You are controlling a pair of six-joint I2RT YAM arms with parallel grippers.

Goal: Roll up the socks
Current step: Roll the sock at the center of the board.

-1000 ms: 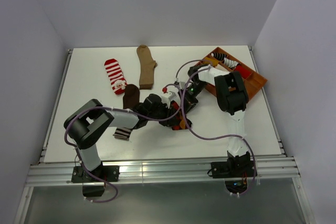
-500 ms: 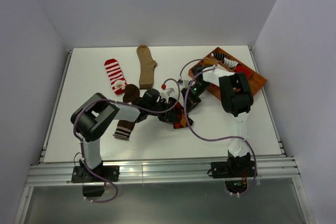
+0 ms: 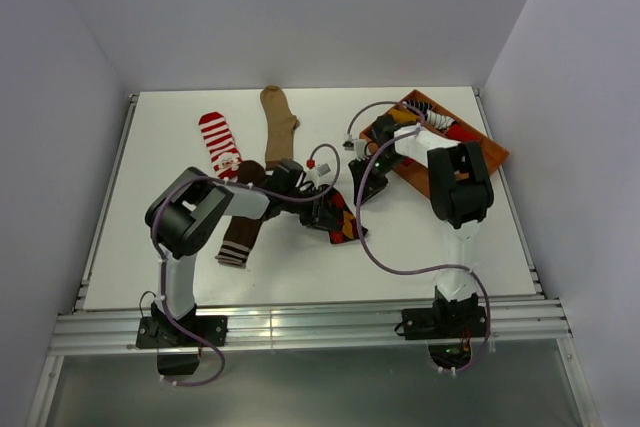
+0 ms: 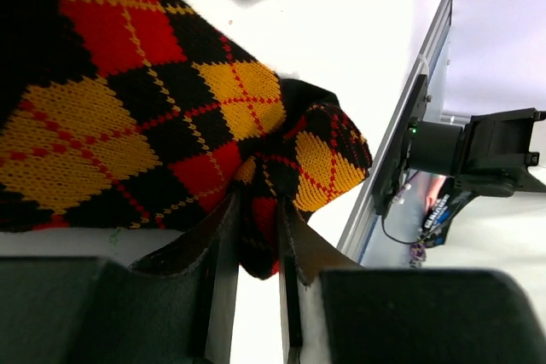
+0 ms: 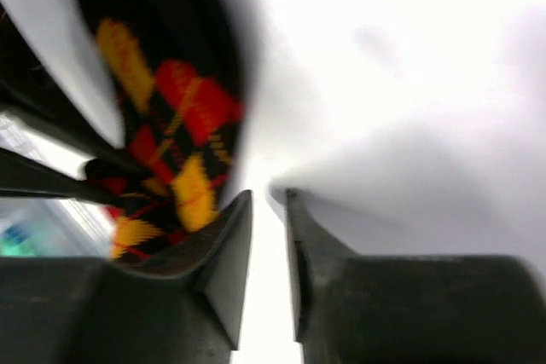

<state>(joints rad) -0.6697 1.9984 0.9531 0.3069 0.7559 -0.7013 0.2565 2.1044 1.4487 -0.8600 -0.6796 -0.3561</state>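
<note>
The black sock with orange-red argyle diamonds lies bunched at the table's middle. My left gripper is shut on a fold of it; in the left wrist view the fabric is pinched between the fingers of that gripper. My right gripper stands just right of the sock, its jaws a narrow gap apart with nothing between them. In the right wrist view that gripper hangs over bare table, the argyle sock to its left. The dark brown sock with striped cuff, the tan sock and the red-and-white striped sock lie flat.
A brown wooden tray at the back right holds rolled socks. Purple cables loop from both arms over the table's middle. Metal rails edge the table on the left and at the front.
My right gripper has let go of the argyle sock, opened a little and drawn back towards the tray. The left gripper keeps its hold, and it has turned almost on the spot.
</note>
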